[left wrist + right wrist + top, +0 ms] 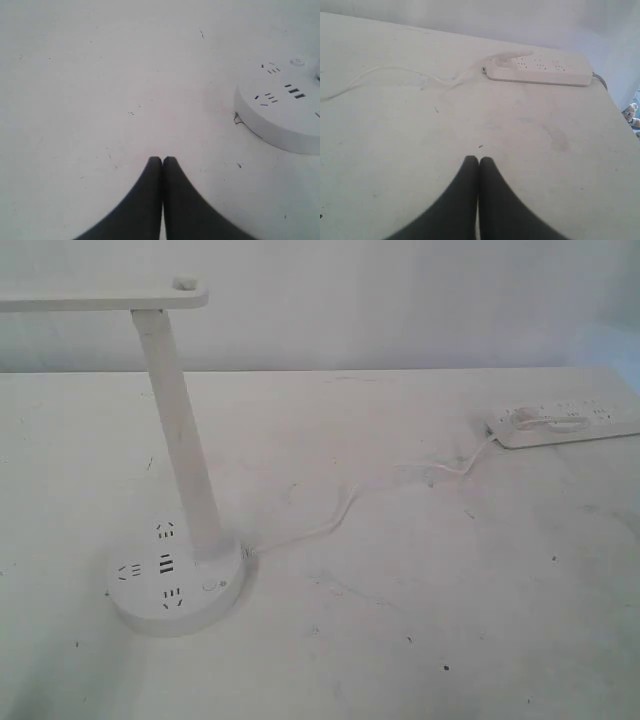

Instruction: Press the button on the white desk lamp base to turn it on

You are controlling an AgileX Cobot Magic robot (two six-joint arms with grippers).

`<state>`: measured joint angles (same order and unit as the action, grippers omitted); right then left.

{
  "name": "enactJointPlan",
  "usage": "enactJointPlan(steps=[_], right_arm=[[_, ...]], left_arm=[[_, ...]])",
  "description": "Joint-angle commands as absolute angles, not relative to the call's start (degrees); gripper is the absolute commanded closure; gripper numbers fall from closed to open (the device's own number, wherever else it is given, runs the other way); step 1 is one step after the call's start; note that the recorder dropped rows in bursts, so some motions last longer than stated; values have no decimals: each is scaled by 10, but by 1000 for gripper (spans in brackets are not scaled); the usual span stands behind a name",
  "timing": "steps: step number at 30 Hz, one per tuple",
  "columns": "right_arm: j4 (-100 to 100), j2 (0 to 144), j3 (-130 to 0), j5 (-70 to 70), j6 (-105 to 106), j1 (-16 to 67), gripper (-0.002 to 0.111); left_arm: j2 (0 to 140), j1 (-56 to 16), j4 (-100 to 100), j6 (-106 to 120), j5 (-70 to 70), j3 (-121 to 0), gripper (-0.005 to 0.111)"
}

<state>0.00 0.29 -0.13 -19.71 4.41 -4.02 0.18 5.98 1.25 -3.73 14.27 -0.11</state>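
Observation:
The white desk lamp base [175, 585] is a thick round disc with dark socket slots, low on the left of the exterior view, with a slanted white stem [180, 430] rising to a flat lamp head [100, 297]. The small round button [209, 586] sits on the disc's right part, beside the stem foot. In the left wrist view the white desk lamp base [285, 112] shows off to one side, with the button [298, 61] at its far edge. My left gripper [162, 159] is shut and empty, well apart from the base. My right gripper [478, 160] is shut and empty over bare table. Neither gripper appears in the exterior view.
A long white power strip [565, 424] lies at the back right, the same power strip [540, 70] being ahead in the right wrist view. A thin white cord [340, 515] runs across the white table [420, 640] from the strip to the lamp base.

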Motion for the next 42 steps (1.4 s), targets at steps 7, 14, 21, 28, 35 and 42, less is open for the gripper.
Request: enactJointPlan(steps=[7, 14, 21, 28, 35, 42], right_arm=[[0, 0, 0, -195, 42, -39, 108], [0, 0, 0, -193, 42, -39, 108], [0, 0, 0, -193, 42, -39, 108], [0, 0, 0, -153, 42, -39, 108], [0, 0, 0, 88, 42, -39, 108], [16, 0, 0, 295, 13, -39, 108]], left_arm=[[0, 55, 12, -36, 132, 0, 107], [0, 55, 12, -36, 128, 0, 107], [0, 55, 12, -36, 128, 0, 107], [0, 55, 12, -36, 128, 0, 107], [0, 55, 12, -36, 128, 0, 107], [0, 55, 12, -36, 128, 0, 107]])
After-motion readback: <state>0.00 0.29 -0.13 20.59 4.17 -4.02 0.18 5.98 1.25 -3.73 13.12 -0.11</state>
